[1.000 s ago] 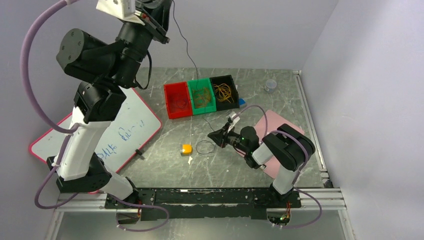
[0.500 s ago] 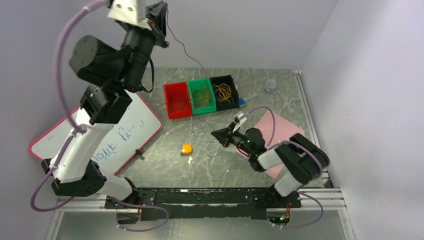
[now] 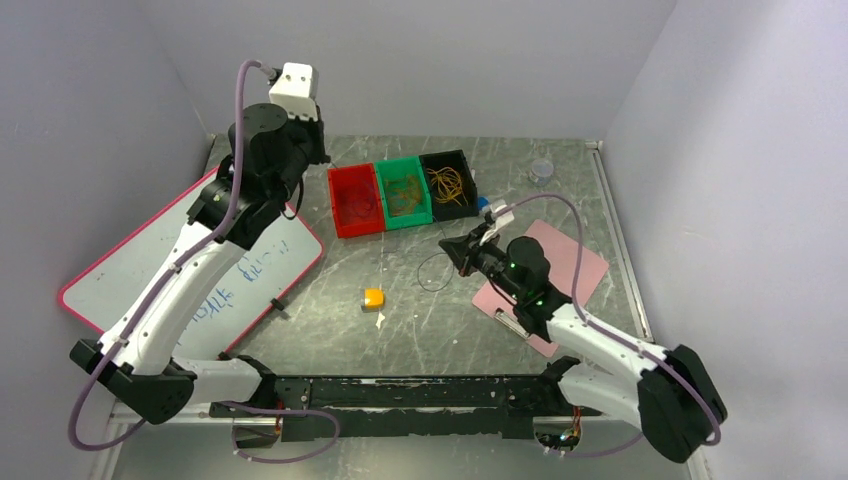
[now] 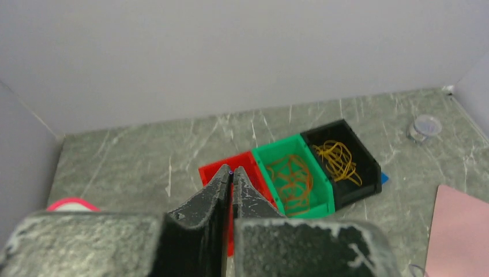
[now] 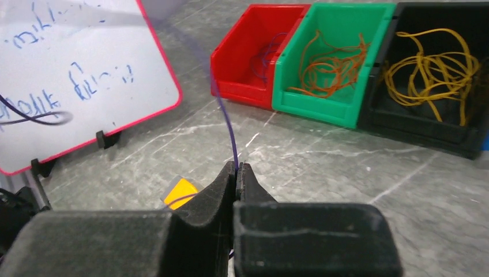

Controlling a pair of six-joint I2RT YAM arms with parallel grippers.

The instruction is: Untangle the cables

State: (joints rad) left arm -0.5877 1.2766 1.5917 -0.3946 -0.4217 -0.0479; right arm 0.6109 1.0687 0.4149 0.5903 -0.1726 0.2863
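- Two grippers, both pinched. The right gripper [image 5: 237, 168] has its fingers pressed together on a thin purple cable [image 5: 222, 109], low over the table [image 5: 323, 161], right of centre.
- The left gripper [image 4: 231, 173] is likewise closed, held high at the far left. A purple speck sits at its tips, so you can take it as holding the other end. That is a judgement; the speck is tiny.
- From the right gripper the strand climbs away to the far left. That is its long axis: near-right to far-left, slanting up.
- A slack loop [image 3: 432, 272] hangs in the air just left of the right gripper.
- The red bin [image 5: 242, 86] lies far-left of the right gripper, roughly below the left one, and holds dark purple strands [image 5: 262, 55].
- The green bin [image 5: 314, 107] has orange cables [image 5: 323, 69]; the black bin [image 5: 415, 130] has yellow cables [image 5: 432, 69].
- Your left gripper is nearer the red bin, so the drop likely falls to it. Mind the loop dragging behind.
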